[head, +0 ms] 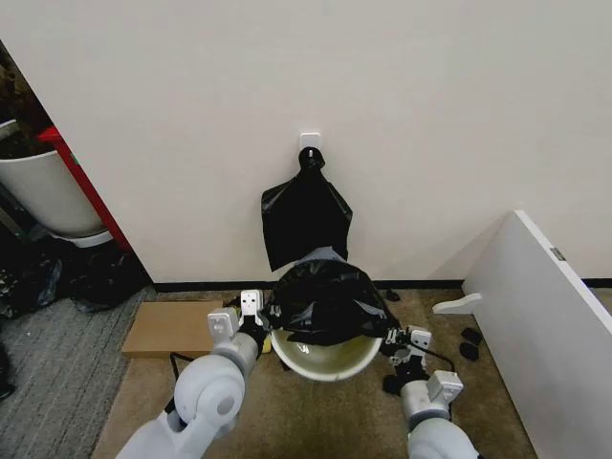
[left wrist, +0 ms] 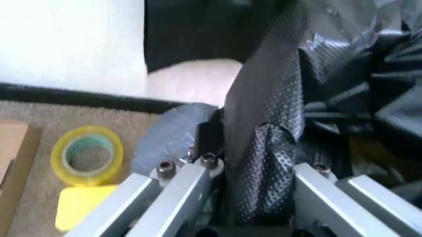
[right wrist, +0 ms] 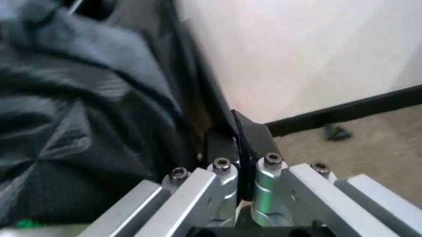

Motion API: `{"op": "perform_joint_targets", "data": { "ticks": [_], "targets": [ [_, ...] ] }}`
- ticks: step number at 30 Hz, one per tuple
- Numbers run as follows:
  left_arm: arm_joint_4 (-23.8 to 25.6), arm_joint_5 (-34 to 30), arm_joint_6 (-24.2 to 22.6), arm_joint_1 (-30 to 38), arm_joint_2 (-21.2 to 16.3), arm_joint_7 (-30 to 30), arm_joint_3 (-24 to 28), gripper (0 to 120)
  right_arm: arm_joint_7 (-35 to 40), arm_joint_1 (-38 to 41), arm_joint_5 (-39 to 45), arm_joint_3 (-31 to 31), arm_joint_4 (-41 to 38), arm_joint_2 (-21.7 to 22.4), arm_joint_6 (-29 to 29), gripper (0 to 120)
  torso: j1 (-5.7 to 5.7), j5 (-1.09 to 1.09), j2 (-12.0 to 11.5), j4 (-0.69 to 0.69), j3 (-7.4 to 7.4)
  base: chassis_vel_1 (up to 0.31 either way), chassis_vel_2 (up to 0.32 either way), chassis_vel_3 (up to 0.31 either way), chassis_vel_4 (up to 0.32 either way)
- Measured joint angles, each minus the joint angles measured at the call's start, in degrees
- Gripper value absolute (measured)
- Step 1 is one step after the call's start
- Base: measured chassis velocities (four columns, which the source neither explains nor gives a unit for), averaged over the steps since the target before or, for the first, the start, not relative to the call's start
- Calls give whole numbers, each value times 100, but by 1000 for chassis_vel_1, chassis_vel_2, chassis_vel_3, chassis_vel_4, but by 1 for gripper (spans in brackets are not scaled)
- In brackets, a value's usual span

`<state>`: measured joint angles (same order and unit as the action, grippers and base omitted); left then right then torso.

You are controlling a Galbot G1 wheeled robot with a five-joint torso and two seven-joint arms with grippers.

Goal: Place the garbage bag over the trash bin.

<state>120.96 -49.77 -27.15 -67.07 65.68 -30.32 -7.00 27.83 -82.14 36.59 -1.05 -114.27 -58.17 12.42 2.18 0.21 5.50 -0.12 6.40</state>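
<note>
The left gripper point(head: 256, 314) pinches the left edge of the garbage bag point(head: 325, 301) between its fingers point(left wrist: 197, 173). The right gripper point(head: 394, 341) pinches the right edge. The bag stretches between them, bunched over the far half of the trash bin point(head: 325, 359); the near rim is bare. The bin sits on the carpet point(head: 316, 411) by the wall point(head: 382, 96).

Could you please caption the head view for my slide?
Both pincers, left and right, hold the garbage bag stretched over the trash bin.
</note>
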Motion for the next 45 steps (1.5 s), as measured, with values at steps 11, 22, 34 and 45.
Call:
{"op": "perform_joint_targets", "data": {
  "ticks": [11, 22, 34, 45],
  "targets": [
    [-277, -34, 213, 333, 194, 31, -34, 1, -1690, -211, -784, 264, 944, 145, 1003, 0, 0, 0, 0, -1, 0, 0, 0, 0, 0],
    [-288, -58, 266, 280, 224, 70, 51, 1, -1643, 36, -2446, -94, 1646, 95, 1575, 31, 0, 0, 0, 0, 0, 0, 0, 0, 0],
    [-597, 35, 535, 392, 312, 146, 117, 1, 1222, -615, -2063, -27, 142, 208, 1206, 75, 0, 0, 0, -1, 0, 0, 0, 0, 0],
    [-691, 203, 656, 373, 405, 229, 250, 1, -845, -631, -2213, 91, -393, 739, 1683, 100, 0, 0, 0, -1, 0, 0, 0, 0, 0]
  ]
}}
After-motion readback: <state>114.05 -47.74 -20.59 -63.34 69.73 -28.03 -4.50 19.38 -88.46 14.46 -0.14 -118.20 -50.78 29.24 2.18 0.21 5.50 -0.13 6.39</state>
